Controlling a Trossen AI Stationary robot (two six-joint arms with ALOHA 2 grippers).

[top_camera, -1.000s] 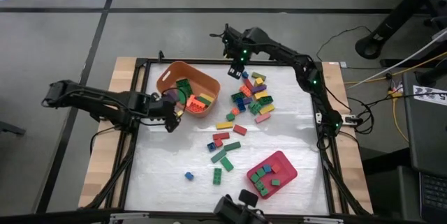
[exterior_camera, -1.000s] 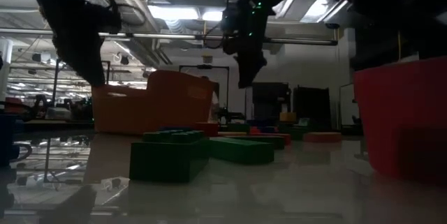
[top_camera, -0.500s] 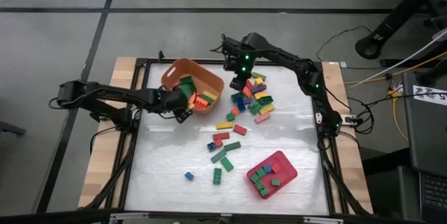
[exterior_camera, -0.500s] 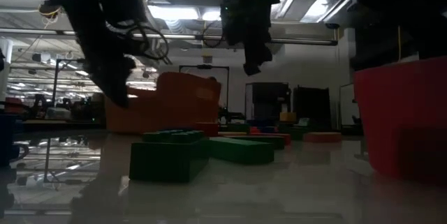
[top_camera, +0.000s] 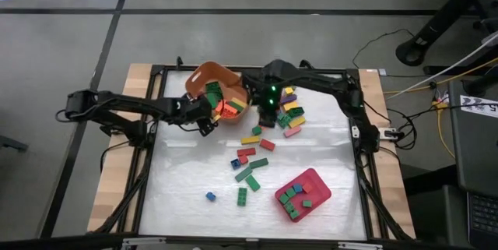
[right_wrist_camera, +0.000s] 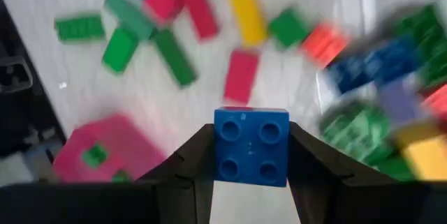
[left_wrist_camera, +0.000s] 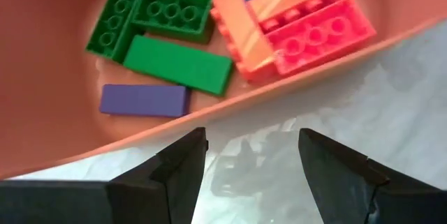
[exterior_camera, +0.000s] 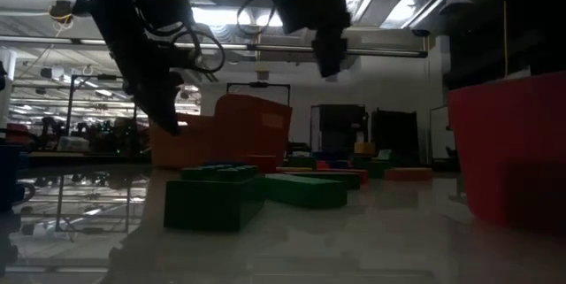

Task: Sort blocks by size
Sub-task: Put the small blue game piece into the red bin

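Blue square block (right_wrist_camera: 251, 145) clamped between the right gripper's (right_wrist_camera: 251, 155) fingers — above the scattered blocks (right_wrist_camera: 209, 35).

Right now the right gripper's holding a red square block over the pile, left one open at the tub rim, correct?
Not quite: the block in the right gripper is blue, not red, as the right wrist view shows. The rest holds: it hangs over the pile, and the left gripper is open at the tub rim.
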